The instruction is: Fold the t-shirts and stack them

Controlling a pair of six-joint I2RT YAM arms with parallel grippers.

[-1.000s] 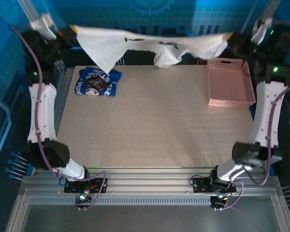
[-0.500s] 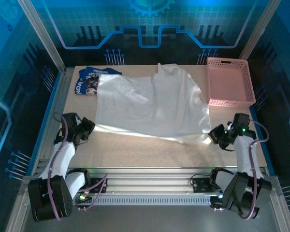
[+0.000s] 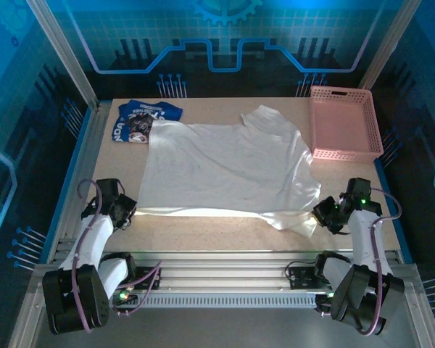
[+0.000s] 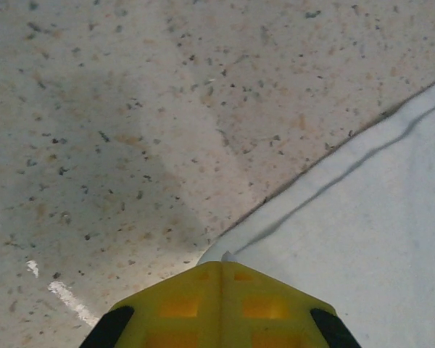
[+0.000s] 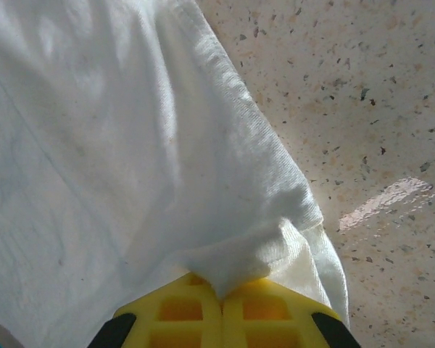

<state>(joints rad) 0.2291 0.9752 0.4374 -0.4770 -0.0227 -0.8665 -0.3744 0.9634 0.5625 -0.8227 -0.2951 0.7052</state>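
Two grippers pinching shut: L gripper [image 3: 127,211] & R gripper [image 3: 321,214] are holding white tee [image 3: 225,163] hem corners. We're dragging it flat onto table [image 3: 225,233] after air-spread, so folding's next. Blue tee [image 3: 139,122] sitting far-left.

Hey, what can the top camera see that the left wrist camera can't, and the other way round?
Top view adds the blue t-shirt at the far left corner, the pink basket at far right, and the right gripper pinching the near right corner of the white t-shirt. Left wrist view adds close detail: the yellow fingers of the left gripper shut on that shirt's near left corner, its hem seam visible. Shared: the white t-shirt lying spread on the speckled table.
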